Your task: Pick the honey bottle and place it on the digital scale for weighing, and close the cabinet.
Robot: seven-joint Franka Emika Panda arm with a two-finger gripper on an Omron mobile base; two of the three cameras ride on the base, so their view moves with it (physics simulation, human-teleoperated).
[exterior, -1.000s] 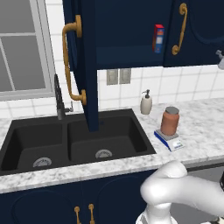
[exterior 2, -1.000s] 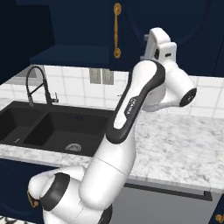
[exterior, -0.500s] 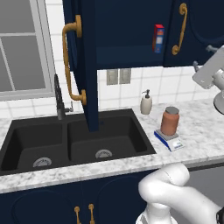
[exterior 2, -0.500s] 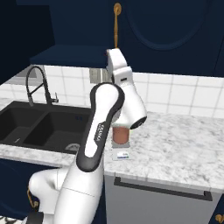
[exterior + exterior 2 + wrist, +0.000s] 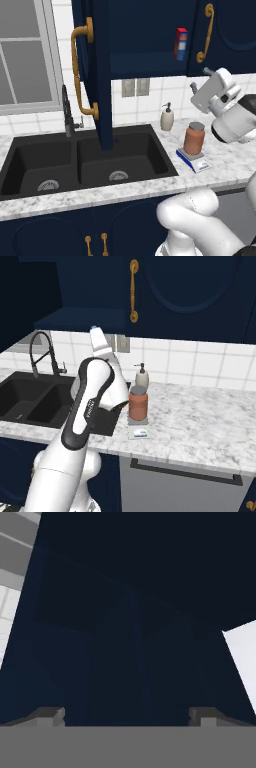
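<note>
Item, honey bottle (image 5: 194,138): stout reddish-brown jar with grey cap, standing upright on the digital scale (image 5: 193,161), which lies flat on the marble counter (image 5: 200,426) just right of the black sink (image 5: 80,162). We judge the weighing half of the task settled, the bottle sitting square on the plate with nothing holding it.

Item, cabinet (image 5: 145,35): navy wall unit above the counter. Its left door (image 5: 92,75) stands swung out toward us, edge-on over the sink, with the curved brass handle (image 5: 80,72) on its outer face; the right door (image 5: 225,30) is shut. A small red-and-blue box (image 5: 181,43) rests on the exposed shelf.

Item, gripper (image 5: 126,716): fingers (image 5: 49,716) set wide apart at the bottom of the hand view, nothing between them, facing a dark navy surface (which panel of the cabinet we cannot tell). In the left base view the hand is raised above and to the right of the bottle, well apart from it.

Item, soap dispenser (image 5: 167,117): cream pump bottle by the tiled wall, behind the scale, apart from it.

Outstanding, in our judgement: closing the open door, which calls for the arm to reach its outer face and push it in.
</note>
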